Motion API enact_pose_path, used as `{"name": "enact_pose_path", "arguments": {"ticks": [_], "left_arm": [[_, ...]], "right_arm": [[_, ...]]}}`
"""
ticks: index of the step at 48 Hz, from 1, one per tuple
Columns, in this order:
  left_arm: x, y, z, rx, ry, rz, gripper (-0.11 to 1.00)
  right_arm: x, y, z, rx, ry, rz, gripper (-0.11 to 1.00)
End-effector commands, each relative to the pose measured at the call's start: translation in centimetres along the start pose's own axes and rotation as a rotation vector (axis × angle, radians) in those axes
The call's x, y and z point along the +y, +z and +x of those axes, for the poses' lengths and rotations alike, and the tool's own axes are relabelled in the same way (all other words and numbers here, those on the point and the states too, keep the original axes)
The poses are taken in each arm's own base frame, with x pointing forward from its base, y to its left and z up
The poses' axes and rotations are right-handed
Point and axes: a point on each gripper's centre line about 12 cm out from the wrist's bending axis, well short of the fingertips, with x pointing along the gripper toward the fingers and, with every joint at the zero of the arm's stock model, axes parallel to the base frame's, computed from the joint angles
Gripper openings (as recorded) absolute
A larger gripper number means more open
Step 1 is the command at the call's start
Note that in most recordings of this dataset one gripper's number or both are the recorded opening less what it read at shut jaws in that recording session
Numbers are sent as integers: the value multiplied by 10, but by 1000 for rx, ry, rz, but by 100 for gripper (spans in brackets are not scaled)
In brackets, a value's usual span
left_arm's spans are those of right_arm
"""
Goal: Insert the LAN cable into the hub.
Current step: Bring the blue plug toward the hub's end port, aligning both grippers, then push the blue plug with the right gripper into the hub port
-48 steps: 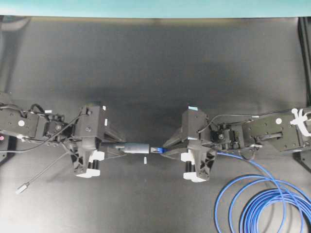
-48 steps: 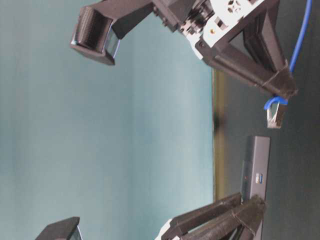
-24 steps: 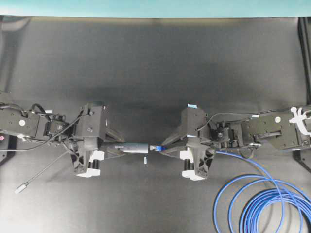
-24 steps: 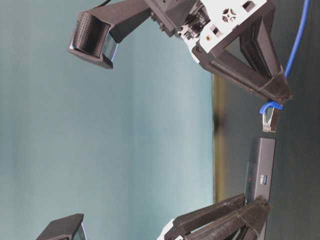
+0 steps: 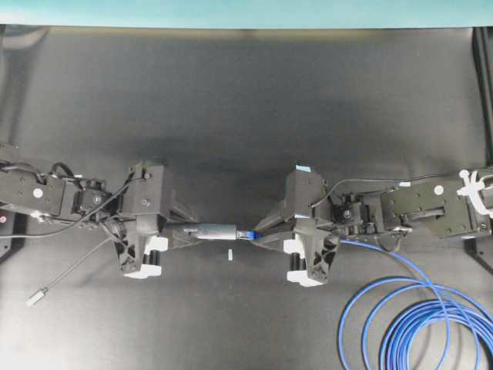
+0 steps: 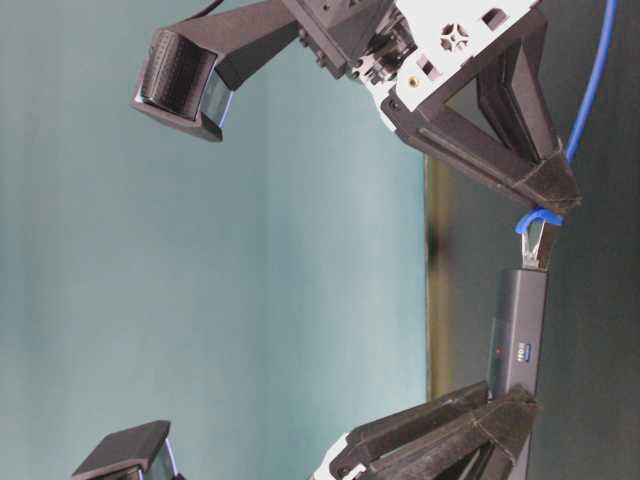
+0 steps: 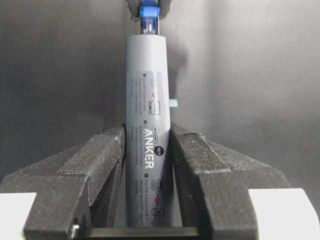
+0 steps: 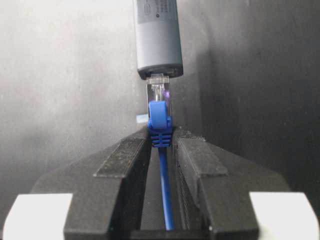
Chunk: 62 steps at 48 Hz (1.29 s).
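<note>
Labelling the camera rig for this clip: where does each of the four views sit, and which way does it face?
Overhead exterior: above the table, looking straight down; both arms, the hub and the LAN cable coils show.
Table-level exterior: low at the table edge, image rotated sideways; both tools' fingers show.
Left wrist: on the left arm, facing along the left tool clamping the hub.
Right wrist: on the right arm, facing along the right tool pinching the cable's boot.
All four share the plug meeting the hub's end.
</note>
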Motion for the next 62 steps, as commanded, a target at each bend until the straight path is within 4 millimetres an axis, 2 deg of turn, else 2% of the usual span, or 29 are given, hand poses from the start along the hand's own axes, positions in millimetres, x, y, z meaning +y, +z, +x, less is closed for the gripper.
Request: {"name": "enact_pose_path", "arguments": {"ticks": [1, 20, 38, 62], "left_arm": [[-1, 9, 1, -27, -4, 5, 28], [-1, 11, 4, -29, -4, 13, 28], [-1, 16, 15, 17, 1, 46, 28], [-1, 18, 23, 23, 1, 47, 28]], "right_arm": [[2, 8, 0, -24, 6, -8, 13], [3, 9, 1, -22, 6, -8, 13], [4, 12, 8, 28, 1, -42, 13], [6, 26, 16, 1, 5, -66, 13]]}}
